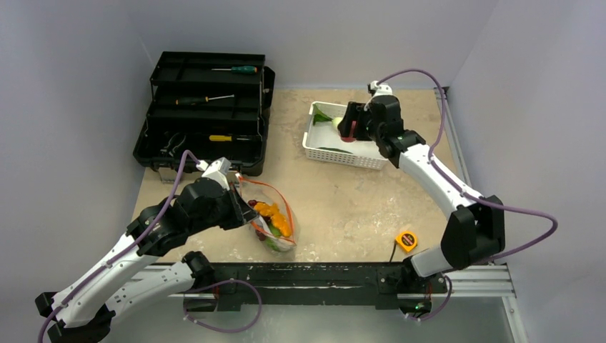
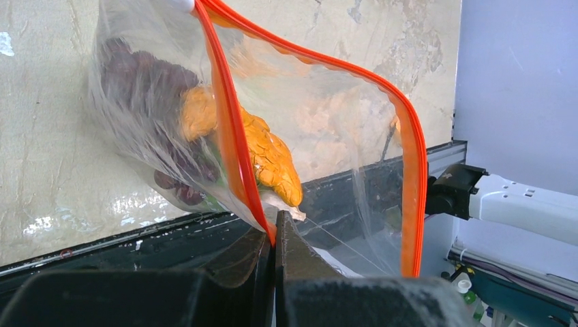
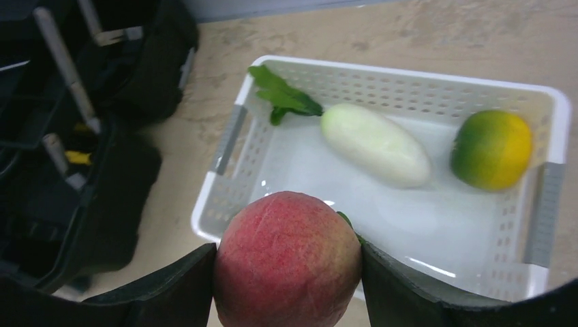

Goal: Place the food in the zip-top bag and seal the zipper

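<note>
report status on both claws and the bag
Left claw shut on the zip-top bag mouth, held open. Right claw shut on peach above basket. Nothing seen between basket and bag.

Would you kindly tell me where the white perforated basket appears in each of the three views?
Top external: the white basket sits upper centre-right, beneath the right end effector.
Left wrist: not in it.
Right wrist: the basket fills the centre and right, behind the peach held between the fingers.
Shared landmark: the black toolbox, left of the basket in the top and right wrist views.
</note>
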### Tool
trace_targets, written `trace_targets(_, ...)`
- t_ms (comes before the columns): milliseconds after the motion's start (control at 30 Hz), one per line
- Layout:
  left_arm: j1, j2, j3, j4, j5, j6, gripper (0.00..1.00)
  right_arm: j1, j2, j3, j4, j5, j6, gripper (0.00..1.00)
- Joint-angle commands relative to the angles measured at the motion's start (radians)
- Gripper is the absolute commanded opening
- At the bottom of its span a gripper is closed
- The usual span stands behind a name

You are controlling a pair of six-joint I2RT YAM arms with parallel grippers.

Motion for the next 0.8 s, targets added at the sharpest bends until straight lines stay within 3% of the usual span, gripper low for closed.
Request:
trace_targets(0,-0.004,-0.001,-0.001,0.053,0.022,-0.006,0.00,0.003,-0.066,-0.086,0.124,-0.314,0.027,0.00)
trace_targets(267,-0.003,-0.004,-0.003,0.055,0.020,-0.005,0.00,0.045,-0.207,-0.232,0.258,-0.566,0.131,0.00)
trace_targets(767,-0.003,-0.002,-0.001,0.064,0.023,-0.010,0.00,0.371,-0.374,-0.129,0.288,-0.557,0.190,0.00)
